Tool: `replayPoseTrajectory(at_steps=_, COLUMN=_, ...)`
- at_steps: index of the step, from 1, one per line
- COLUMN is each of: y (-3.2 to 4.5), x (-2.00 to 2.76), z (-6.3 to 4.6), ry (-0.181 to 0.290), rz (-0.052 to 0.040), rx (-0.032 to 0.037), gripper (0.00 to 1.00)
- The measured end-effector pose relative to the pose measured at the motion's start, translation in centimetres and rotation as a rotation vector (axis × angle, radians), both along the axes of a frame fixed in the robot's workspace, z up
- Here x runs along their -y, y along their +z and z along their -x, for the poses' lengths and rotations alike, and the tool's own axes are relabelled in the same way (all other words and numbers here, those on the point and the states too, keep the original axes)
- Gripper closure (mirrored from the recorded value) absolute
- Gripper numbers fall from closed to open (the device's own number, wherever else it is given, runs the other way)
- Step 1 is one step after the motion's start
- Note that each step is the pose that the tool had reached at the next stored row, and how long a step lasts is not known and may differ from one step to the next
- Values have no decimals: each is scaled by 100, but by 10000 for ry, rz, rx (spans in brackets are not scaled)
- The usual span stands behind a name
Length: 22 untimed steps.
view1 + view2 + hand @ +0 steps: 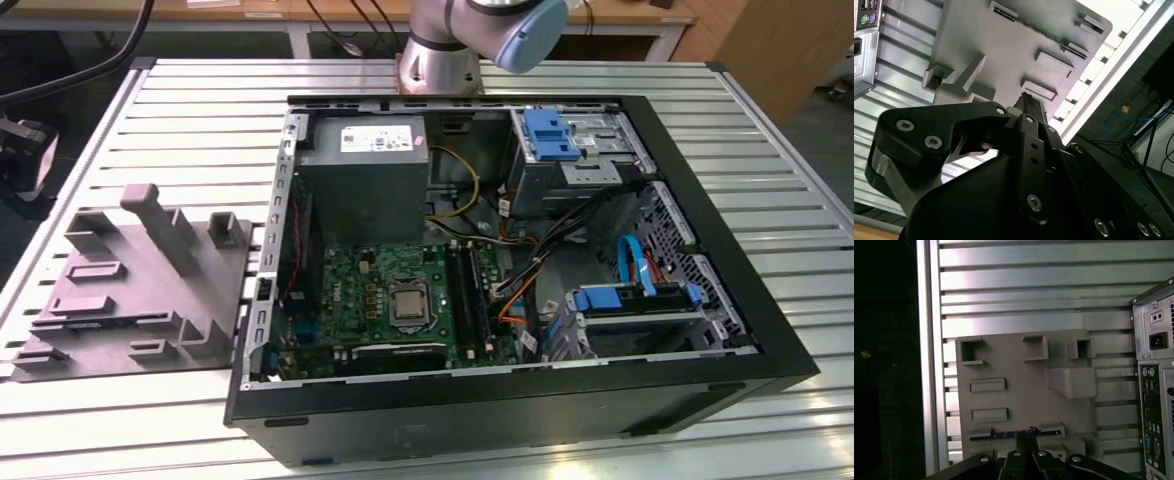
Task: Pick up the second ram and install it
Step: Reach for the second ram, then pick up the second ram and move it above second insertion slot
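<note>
Blue-green second ram sits slotted in the grey fixture. Above it the gripper hangs closed and empty. A square, mid-strip grasp looks best.

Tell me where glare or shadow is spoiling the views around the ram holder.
First wrist view: glare on the slatted metal table near its edge; the thin blue-green ram strip in the grey moulded holder is evenly lit. Second wrist view: the black tool sits in shadow, table slats beyond the holder blown white. Exterior view: glare on the table slats around the holder.
</note>
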<state>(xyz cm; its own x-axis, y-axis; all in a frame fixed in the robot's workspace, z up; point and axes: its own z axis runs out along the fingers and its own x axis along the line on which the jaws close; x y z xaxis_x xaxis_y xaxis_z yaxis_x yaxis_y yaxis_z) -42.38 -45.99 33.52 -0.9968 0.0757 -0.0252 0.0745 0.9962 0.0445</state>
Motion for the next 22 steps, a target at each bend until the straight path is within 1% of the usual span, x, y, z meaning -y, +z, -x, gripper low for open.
replayPoseTrajectory(at_steps=3, y=-28, x=29, z=30, ry=0, rz=1, rx=-1, gripper=90)
replayPoseTrajectory(at_steps=9, y=-93, x=110, z=81, ry=-1, rz=0, rx=0, gripper=90)
replayPoseTrajectory(at_steps=12, y=-138, x=160, z=88, ry=0, rz=0, rx=-1, gripper=90)
replayPoseTrajectory(at_steps=16, y=-196, x=207, z=92, ry=0, rz=1, rx=-5, gripper=90)
replayPoseTrajectory(at_steps=22, y=-202, x=209, z=97, ry=0, rz=1, rx=-5, gripper=90)
